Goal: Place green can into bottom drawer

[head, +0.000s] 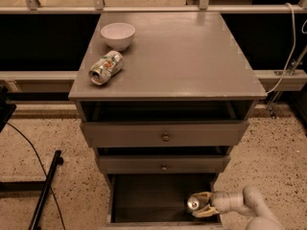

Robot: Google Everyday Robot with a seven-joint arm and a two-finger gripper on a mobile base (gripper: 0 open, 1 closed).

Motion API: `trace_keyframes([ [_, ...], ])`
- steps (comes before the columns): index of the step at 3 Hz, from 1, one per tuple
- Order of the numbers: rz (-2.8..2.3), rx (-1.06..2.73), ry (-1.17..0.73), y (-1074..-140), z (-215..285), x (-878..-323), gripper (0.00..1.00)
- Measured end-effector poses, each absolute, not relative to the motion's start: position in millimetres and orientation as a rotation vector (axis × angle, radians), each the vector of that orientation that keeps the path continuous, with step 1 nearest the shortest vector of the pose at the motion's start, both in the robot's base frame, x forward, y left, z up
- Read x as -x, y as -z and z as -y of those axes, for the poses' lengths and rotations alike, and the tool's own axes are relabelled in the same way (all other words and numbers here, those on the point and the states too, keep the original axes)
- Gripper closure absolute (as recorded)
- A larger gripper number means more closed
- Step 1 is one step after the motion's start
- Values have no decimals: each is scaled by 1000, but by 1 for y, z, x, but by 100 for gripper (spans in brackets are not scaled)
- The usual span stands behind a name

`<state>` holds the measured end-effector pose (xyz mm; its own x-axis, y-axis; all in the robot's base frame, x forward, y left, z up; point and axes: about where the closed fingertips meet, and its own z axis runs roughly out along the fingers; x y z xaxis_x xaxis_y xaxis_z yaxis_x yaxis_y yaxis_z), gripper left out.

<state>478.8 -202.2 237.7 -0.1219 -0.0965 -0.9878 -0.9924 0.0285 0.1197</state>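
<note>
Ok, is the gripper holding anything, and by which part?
No: the gripper is letting go of the green can, which sits loose between the fingers with its silver end showing, inside the bottom drawer.

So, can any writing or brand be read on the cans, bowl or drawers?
On the silver can beside the white bowl: red and green marks, too blurred to read.
On the green can, loose between the gripper's fingers inside the bottom drawer: nothing readable.
Bowl and upper drawers: no text.
</note>
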Motion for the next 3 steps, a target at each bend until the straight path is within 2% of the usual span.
trace_keyframes([
  [3,-1395,1199,-1228,-231,195,-482,12],
])
